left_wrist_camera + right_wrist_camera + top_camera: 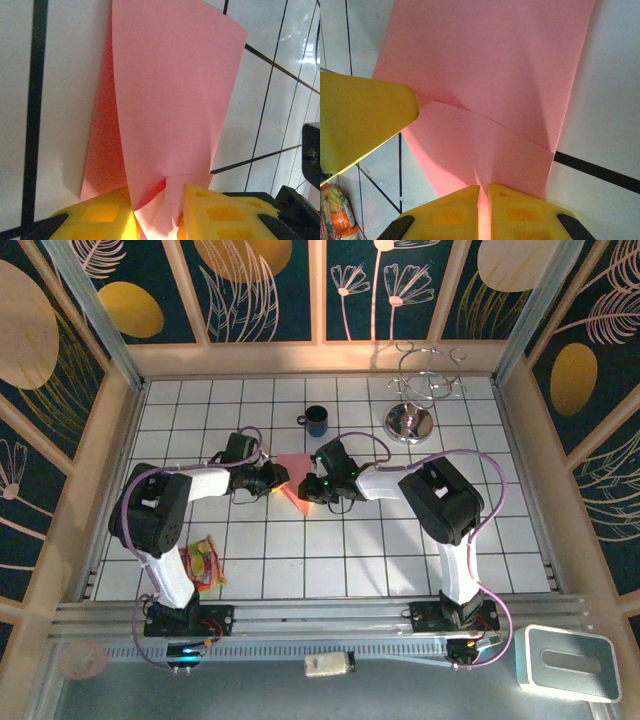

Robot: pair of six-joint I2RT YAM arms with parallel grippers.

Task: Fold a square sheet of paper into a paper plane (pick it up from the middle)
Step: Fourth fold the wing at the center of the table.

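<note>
I am mid-fold: my left gripper (159, 212) is still closing and my right gripper (484, 210) is slightly open, each at an edge of the pink paper plane (293, 478), which sits mid-frame, partly lifted off the counter (400, 540). Next, I judge, the flap needs laying over and creasing flat.

Mug (316, 421) back-centre, stand (410, 423) back-right, snack bag (203, 562) front-left; front-centre tiles (330, 560) probably free.

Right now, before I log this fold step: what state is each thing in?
paper plane: partly folded, flap curling up, between the fingers of both pincers.
left pincer: still closing on the paper plane.
right pincer: slightly open at the paper plane.
mug: standing upright.
snack packet: lying flat.
</note>
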